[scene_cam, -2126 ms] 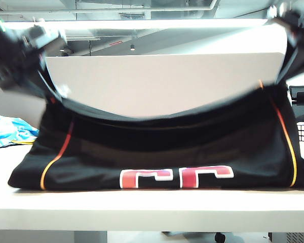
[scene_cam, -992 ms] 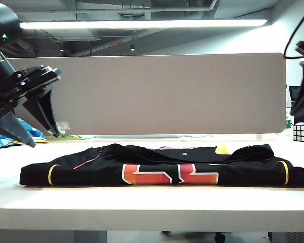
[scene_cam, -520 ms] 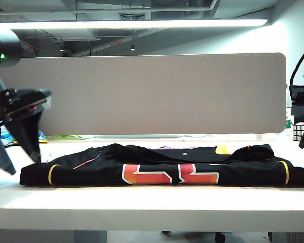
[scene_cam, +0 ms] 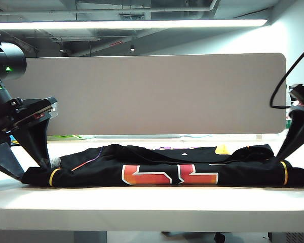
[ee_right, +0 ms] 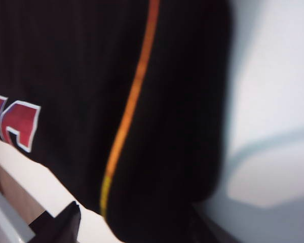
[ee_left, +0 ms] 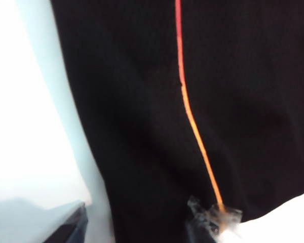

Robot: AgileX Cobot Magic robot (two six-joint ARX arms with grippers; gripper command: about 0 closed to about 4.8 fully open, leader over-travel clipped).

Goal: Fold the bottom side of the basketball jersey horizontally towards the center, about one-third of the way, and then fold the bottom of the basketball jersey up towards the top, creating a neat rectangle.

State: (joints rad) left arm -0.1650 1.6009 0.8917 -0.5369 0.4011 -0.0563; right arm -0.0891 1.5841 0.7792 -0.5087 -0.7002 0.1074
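Note:
The black basketball jersey (scene_cam: 157, 164) lies folded flat in a long strip across the table, part of its orange-red number (scene_cam: 169, 173) facing the front. My left gripper (scene_cam: 34, 171) is down at the jersey's left end. In the left wrist view its fingers stand wide apart (ee_left: 137, 234), open, with the jersey's edge between them and the orange piping (ee_left: 192, 121) at the right finger. My right gripper (scene_cam: 286, 157) is at the jersey's right end, also open (ee_right: 137, 233), its fingers on either side of the jersey's corner with the yellow-orange piping (ee_right: 129, 111).
A grey partition board (scene_cam: 162, 93) stands upright behind the table. The white table's front edge (scene_cam: 152, 202) runs just in front of the jersey. A black cable (scene_cam: 278, 91) loops above the right arm.
The jersey, held up by both grippers earlier, was laid down folded and released. Both grippers have since sunk from above the table to the jersey's two ends.

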